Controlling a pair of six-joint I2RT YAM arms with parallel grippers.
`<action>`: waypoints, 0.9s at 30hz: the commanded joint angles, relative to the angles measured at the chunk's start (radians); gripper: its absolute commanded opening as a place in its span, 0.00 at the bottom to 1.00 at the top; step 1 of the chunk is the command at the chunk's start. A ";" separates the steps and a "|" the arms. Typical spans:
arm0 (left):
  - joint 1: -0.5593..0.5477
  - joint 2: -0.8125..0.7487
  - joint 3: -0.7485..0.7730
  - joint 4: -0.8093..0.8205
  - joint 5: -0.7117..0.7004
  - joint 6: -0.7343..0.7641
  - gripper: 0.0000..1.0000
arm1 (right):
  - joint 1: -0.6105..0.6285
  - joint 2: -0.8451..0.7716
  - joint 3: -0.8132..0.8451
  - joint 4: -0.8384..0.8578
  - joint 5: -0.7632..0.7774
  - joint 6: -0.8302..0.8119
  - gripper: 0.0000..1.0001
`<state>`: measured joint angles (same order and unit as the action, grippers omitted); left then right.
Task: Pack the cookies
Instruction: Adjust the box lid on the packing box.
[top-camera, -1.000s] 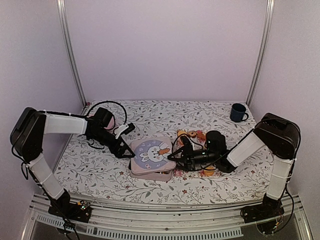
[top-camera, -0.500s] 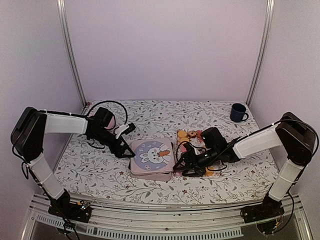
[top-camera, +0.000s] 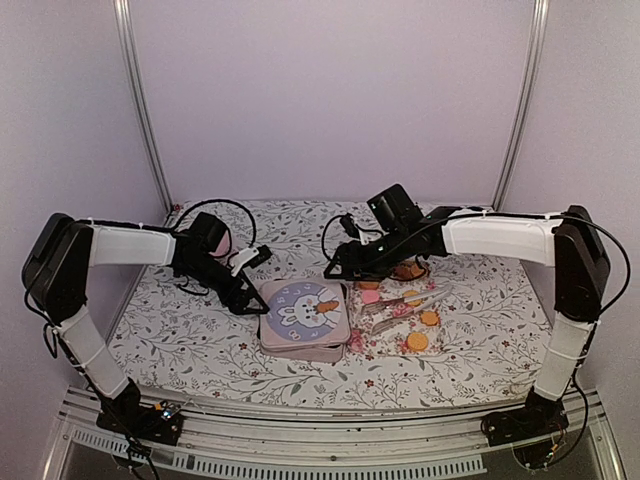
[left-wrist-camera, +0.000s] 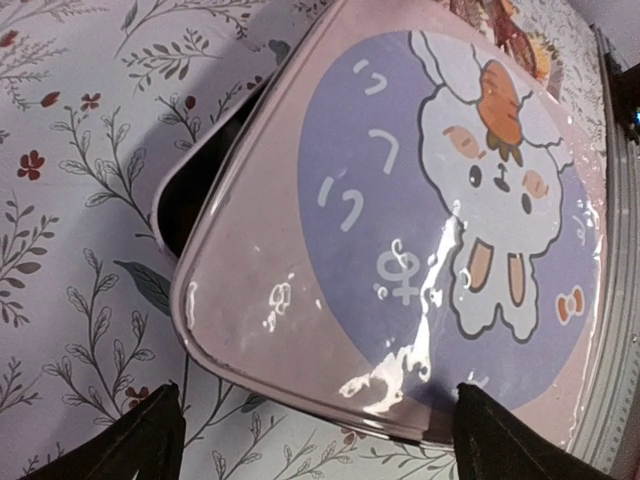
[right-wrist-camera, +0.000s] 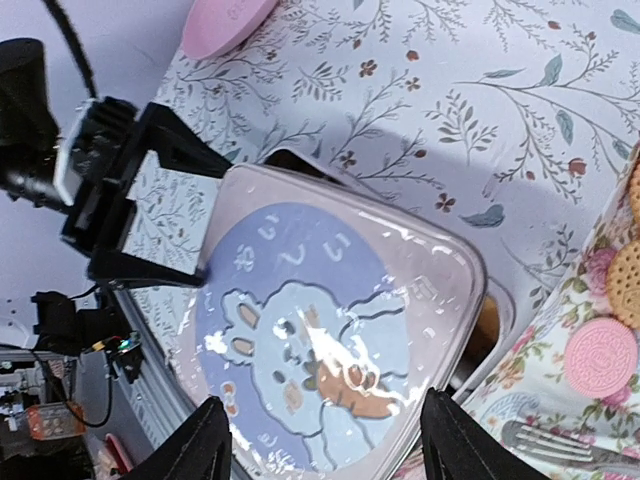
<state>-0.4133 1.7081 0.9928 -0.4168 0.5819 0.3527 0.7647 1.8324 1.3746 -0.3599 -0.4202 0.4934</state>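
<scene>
A pink box (top-camera: 300, 345) stands mid-table, with its rabbit-print lid (top-camera: 305, 308) lying skewed on top so a gap shows at the edges. The lid fills the left wrist view (left-wrist-camera: 420, 200) and the right wrist view (right-wrist-camera: 330, 330). Cookies (top-camera: 416, 341) lie on a floral tray (top-camera: 390, 335) right of the box, golden ones and a pink one (right-wrist-camera: 600, 355). My left gripper (top-camera: 250, 298) is open at the lid's left edge, its fingers wide of the near corner (left-wrist-camera: 320, 455). My right gripper (top-camera: 345, 265) is open and empty above the box's far right side (right-wrist-camera: 325, 450).
A large pink plate (top-camera: 226, 245) lies behind the left gripper and shows in the right wrist view (right-wrist-camera: 225, 15). A metal utensil (top-camera: 405, 300) lies on the tray among the cookies. The metal rail (top-camera: 320, 440) runs along the table's near edge.
My right arm has lifted off the tray and the lid's right edge and swung to the far side of the box. The lid has turned slightly. The left arm has not moved.
</scene>
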 joint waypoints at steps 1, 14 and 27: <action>-0.007 0.010 0.030 -0.027 -0.062 0.026 0.93 | -0.002 0.104 0.045 -0.131 0.121 -0.090 0.64; -0.009 0.029 0.075 -0.032 -0.074 0.014 0.92 | 0.057 0.097 -0.061 -0.057 0.153 -0.014 0.55; -0.013 0.104 0.139 -0.050 -0.139 -0.009 0.64 | 0.101 0.019 -0.201 0.028 0.212 0.103 0.46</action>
<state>-0.4141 1.7706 1.1107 -0.4507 0.5049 0.3496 0.8471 1.8889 1.2507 -0.3393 -0.2523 0.5446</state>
